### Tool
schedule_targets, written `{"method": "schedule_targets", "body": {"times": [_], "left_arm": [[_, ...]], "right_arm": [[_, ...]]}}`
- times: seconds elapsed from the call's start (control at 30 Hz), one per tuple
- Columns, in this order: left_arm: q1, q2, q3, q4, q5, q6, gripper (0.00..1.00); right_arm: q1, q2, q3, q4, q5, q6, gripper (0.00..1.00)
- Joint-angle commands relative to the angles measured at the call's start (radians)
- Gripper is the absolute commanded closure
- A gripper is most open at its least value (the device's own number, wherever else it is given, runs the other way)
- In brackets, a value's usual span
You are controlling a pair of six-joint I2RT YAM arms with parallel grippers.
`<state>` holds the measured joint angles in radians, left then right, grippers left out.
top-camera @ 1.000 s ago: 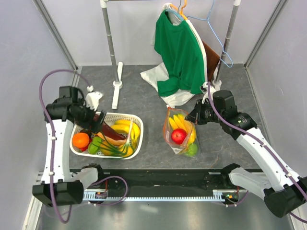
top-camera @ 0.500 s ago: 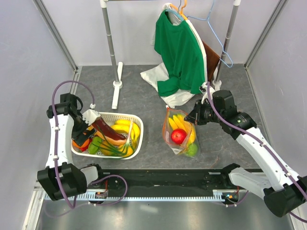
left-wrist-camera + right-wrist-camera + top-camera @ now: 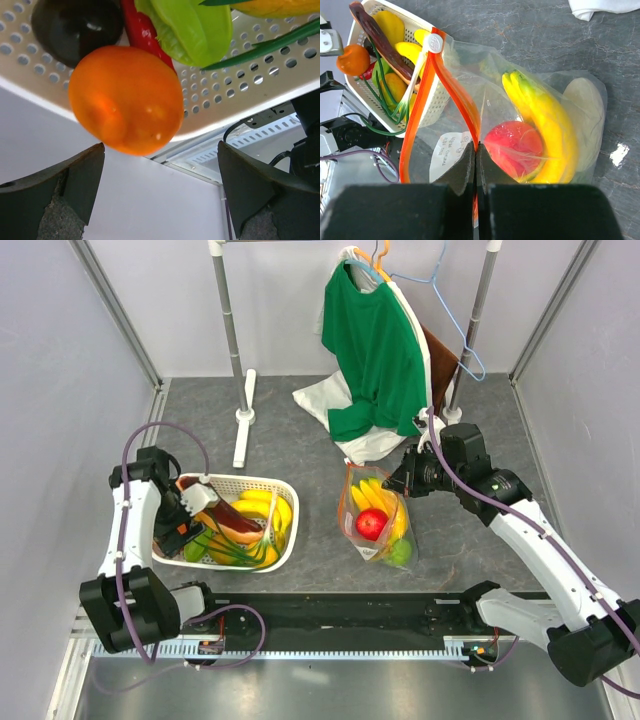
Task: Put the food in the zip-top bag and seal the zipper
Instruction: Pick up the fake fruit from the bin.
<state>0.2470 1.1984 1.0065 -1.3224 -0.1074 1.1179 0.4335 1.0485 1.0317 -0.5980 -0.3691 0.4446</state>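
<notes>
Right wrist view: the zip-top bag's (image 3: pixel 470 55) pale label (image 3: pixel 451 150) carries handwriting too small to read. The right fingers (image 3: pixel 467 161) pinch the orange-red zipper (image 3: pixel 455 95), and the mouth gapes. Smooth bananas (image 3: pixel 540 120) and a glossy red apple (image 3: pixel 512 145) sit inside the floppy pouch on the grey bench (image 3: pixel 320 440). The left fingers (image 3: pixel 250 185) spread wide near the orange (image 3: pixel 125 100) at the perforated basket's (image 3: pixel 240 95) rim.

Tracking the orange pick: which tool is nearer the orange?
Left. The left tool hovers open right at the orange; the right tool pinches the zipper, far off.
</notes>
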Motion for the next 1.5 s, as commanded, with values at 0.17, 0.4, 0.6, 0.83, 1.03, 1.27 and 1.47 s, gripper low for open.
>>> {"method": "schedule_targets", "body": {"times": [0.17, 0.4, 0.6, 0.83, 1.03, 1.27, 1.47], "left_arm": [[0.006, 0.067, -0.052, 0.1, 0.025, 0.068, 0.0], [0.005, 0.076, -0.042, 0.109, 0.034, 0.051, 0.1], [-0.018, 0.061, -0.037, 0.104, 0.072, 0.039, 0.0], [-0.023, 0.115, -0.019, 0.118, 0.136, 0.043, 0.0], [-0.023, 0.182, 0.024, 0.124, 0.155, 0.046, 0.0], [-0.028, 0.175, 0.046, 0.097, 0.17, 0.04, 0.08], [-0.026, 0.098, 0.081, 0.013, 0.149, 0.042, 0.25]], "right_arm": [[-0.002, -0.001, 0.039, 0.024, 0.001, -0.01, 1.0], [-0.004, -0.002, 0.038, 0.021, 0.002, -0.012, 1.0], [-0.002, 0.001, 0.039, 0.021, -0.002, -0.015, 1.0], [-0.002, 0.013, 0.047, 0.023, -0.005, -0.015, 1.0], [-0.004, 0.016, 0.048, 0.021, -0.004, -0.02, 1.0], [-0.003, 0.016, 0.051, 0.021, -0.001, -0.023, 1.0], [-0.002, 0.013, 0.041, 0.026, -0.002, -0.02, 1.0]]}}
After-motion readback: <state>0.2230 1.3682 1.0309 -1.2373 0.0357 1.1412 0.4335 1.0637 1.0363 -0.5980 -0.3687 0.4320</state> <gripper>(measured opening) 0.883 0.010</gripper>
